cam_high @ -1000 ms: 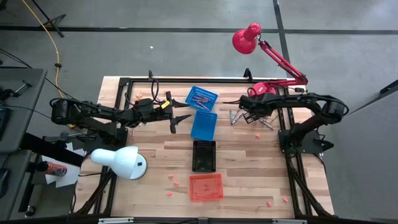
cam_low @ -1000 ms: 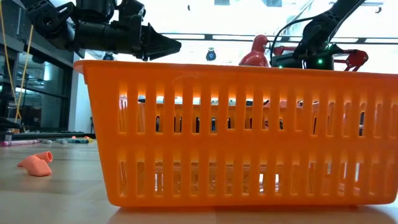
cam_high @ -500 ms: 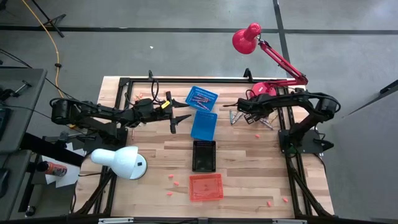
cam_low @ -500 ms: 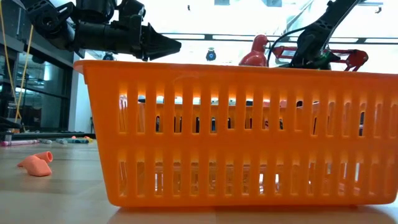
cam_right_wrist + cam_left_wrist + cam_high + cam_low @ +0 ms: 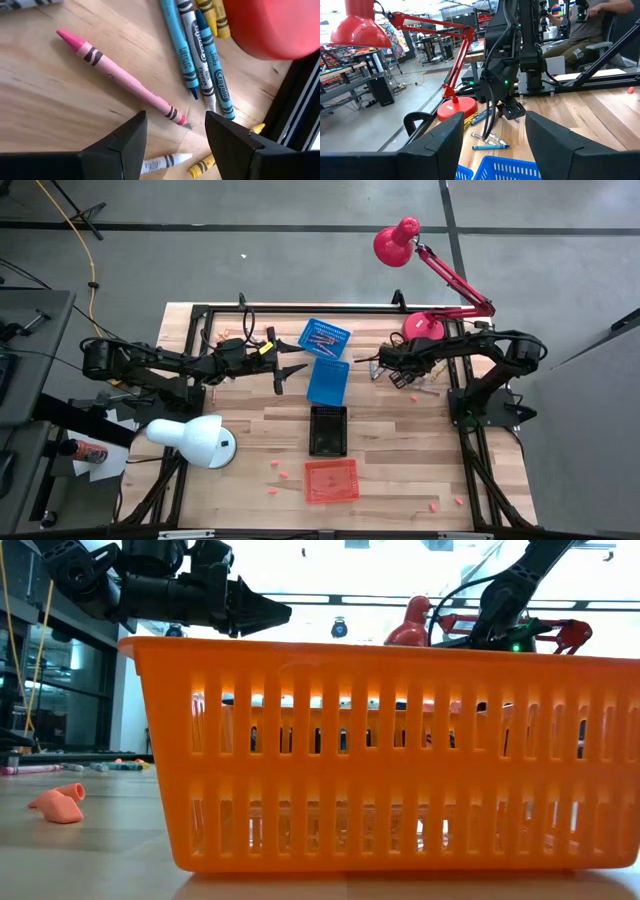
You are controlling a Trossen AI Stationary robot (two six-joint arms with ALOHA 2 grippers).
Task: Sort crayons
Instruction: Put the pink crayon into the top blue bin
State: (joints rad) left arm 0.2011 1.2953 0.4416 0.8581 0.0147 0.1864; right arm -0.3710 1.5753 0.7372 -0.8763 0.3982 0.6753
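Observation:
Several crayons lie on the wood by the red lamp base (image 5: 280, 25): a pink crayon (image 5: 120, 80), blue ones (image 5: 187, 55), a white one (image 5: 160, 162) and yellow ones (image 5: 215, 12). They also show in the left wrist view (image 5: 487, 140). My right gripper (image 5: 175, 125) (image 5: 382, 366) is open just above the table. Its fingertips stand on either side of the pink crayon's flat end (image 5: 177, 117), and I see no touch. My left gripper (image 5: 290, 370) (image 5: 495, 125) is open and empty, held above the table left of the blue baskets.
In a row from far to near stand a blue basket (image 5: 325, 337) holding crayons, a second blue basket (image 5: 328, 380), a black basket (image 5: 328, 430) and an orange basket (image 5: 330, 480). A white lamp (image 5: 190, 440) stands at the near left. Small pink bits (image 5: 275, 470) lie on the wood.
My right gripper has shifted a little toward the table's near edge over the loose crayons, staying low. My left arm has kept still.

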